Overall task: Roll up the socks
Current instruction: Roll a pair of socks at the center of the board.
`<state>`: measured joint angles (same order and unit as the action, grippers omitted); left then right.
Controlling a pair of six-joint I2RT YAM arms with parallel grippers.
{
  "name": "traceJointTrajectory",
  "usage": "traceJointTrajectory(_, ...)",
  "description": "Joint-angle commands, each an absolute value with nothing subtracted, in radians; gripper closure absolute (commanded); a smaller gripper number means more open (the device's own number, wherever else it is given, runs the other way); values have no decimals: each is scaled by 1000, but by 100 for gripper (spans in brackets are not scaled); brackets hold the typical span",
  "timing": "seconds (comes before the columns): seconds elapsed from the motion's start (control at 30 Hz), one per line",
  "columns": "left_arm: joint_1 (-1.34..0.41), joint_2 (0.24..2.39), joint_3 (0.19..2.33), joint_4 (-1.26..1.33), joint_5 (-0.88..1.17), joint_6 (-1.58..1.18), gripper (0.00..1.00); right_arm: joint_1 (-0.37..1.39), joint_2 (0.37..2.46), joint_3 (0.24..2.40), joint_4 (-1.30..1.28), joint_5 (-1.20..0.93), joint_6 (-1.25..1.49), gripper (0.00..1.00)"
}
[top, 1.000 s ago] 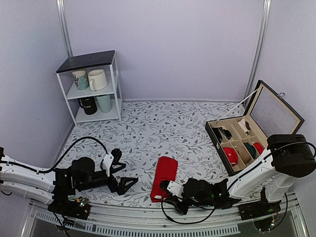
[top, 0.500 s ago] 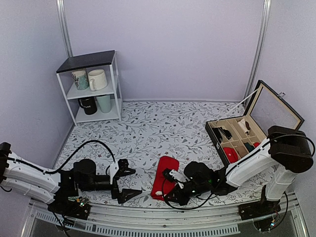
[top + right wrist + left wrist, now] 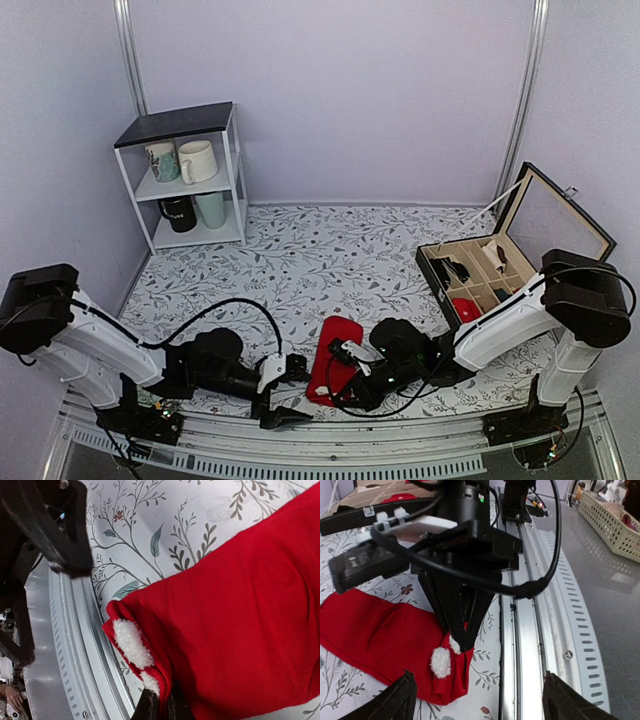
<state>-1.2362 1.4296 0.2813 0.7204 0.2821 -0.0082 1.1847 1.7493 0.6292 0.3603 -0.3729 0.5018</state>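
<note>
My right gripper (image 3: 332,382) is pinched tight on the near end of the socks (image 3: 338,345), and in the right wrist view my fingertips (image 3: 159,705) are closed on the cuff corner right beside its white fluffy trim (image 3: 132,642), with the red cloth bunched into a small fold there. The rest of the socks (image 3: 240,605) lie flat on the leaf-patterned surface (image 3: 300,260) as 1 long red strip, running away from the metal rail (image 3: 330,465) at the near edge and sitting between my 2 arms. My left gripper (image 3: 290,392) hovers just to the left of that near end, low over the edge of the surface, with its jaws spread wide and nothing between them. From the left wrist view my 2 fingers (image 3: 400,700) frame the scene at the bottom corners, and straight ahead I see the right gripper (image 3: 460,642) pointing down onto the cuff, the trim (image 3: 441,662) just beside its tip and the socks (image 3: 375,630) stretching off to the left, beside the rail (image 3: 535,630). Well off to the right stands an open box (image 3: 555,225) with compartments, 1 of them holding a red roll (image 3: 465,310). At the back left corner a small white shelf (image 3: 185,125) carries 4 mugs
</note>
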Motion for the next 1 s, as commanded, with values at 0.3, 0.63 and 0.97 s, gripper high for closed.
traceJointTrajectory(0.3, -1265, 1672, 415, 737, 237, 59, 21, 1176, 1817, 599, 183, -422, 473, 100)
traceJointTrajectory(0.63, -1265, 1698, 408, 734, 185, 42, 42, 1173, 1823, 596, 180, -448, 461, 100)
traceJointTrajectory(0.97, -1264, 1723, 427, 712, 181, 23, 80, 1172, 1833, 600, 174, -463, 459, 100)
